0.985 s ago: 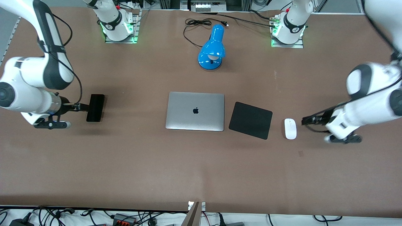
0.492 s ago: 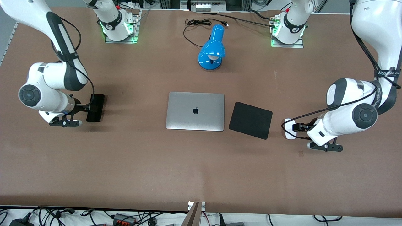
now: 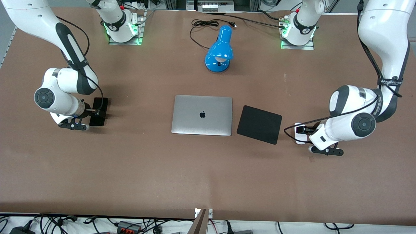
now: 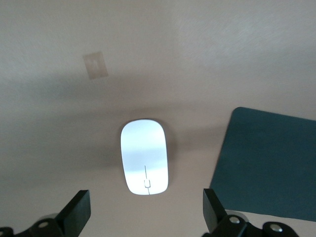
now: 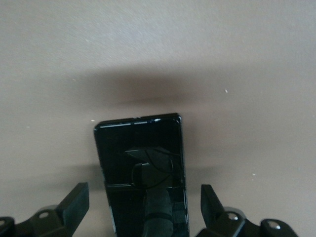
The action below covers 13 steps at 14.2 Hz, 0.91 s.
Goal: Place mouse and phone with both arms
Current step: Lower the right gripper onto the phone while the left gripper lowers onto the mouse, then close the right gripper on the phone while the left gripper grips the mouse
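The white oval mouse [image 3: 299, 139] lies on the table beside the black mouse pad, toward the left arm's end. My left gripper [image 3: 302, 129] hangs over it, open. In the left wrist view the mouse [image 4: 144, 163] lies just ahead of the gripper [image 4: 144, 217], apart from both fingers. The slim black phone [image 3: 101, 107] lies toward the right arm's end. My right gripper [image 3: 94, 112] is over it, open. In the right wrist view the phone [image 5: 140, 158] runs between the spread fingers of the gripper [image 5: 143, 207], untouched.
A closed silver laptop [image 3: 201, 115] lies mid-table with the black square mouse pad [image 3: 259, 124] beside it; the pad also shows in the left wrist view [image 4: 269, 163]. A blue desk lamp [image 3: 220, 48] and its black cable [image 3: 204, 24] sit near the bases.
Both arms swung inward. The right gripper came from beside the phone to over it. The left gripper came from beside the mouse to over it. Phone and mouse have not moved.
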Tool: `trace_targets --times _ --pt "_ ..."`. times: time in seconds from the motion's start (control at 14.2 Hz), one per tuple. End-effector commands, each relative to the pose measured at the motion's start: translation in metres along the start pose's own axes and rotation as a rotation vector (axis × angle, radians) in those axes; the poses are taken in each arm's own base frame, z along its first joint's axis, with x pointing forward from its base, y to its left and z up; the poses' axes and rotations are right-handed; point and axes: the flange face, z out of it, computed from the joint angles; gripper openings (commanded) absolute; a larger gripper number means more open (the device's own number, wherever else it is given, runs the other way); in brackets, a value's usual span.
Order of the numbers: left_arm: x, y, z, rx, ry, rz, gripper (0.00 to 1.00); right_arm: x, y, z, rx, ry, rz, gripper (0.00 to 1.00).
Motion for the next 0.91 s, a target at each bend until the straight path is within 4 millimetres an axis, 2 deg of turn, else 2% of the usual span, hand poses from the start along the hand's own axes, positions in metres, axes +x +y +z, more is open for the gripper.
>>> trace_targets --times 0.0,0.07,0.14,0.56,0.84 --pt "0.005 0.004 0.029 0.017 0.026 0.024 1.0 -0.005 0.001 0.007 -0.005 0.002 0.026 1.0" --pt "0.009 -0.01 0.04 0.022 0.044 0.019 1.0 -0.005 0.002 0.012 -0.004 -0.003 0.036 1.0" --pt "0.011 -0.015 0.044 0.018 0.046 0.016 1.0 -0.005 0.002 0.014 -0.004 -0.006 0.038 1.0" --pt "-0.006 0.009 0.076 0.017 -0.021 0.036 1.0 -0.006 0.004 0.021 0.003 -0.022 0.078 1.0" --pt "-0.008 0.005 0.089 0.012 -0.048 0.02 1.0 -0.007 0.004 0.025 0.001 -0.032 0.075 1.0"
